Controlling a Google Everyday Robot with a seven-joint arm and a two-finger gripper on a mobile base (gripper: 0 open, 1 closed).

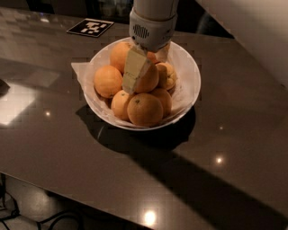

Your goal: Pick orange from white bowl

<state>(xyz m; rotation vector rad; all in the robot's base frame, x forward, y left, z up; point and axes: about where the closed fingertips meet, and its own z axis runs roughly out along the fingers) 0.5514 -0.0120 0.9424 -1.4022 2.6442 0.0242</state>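
The orange (151, 80) is seated at the top of the pile, left of a smaller orange (108, 81), where it is met from above by the tool (145, 72), presumably to spare the neighbouring fruit, within the white bowl (191, 85) on the bench (234, 148); clamping cannot be told.

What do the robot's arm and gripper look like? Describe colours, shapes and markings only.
The gripper, over the bowl of oranges, has a light grey, rounded cylindrical housing with a small oval grille of dark holes. Below it the parts are pale cream and flat-sided. The arm above is the same light grey. No cables or labels show.
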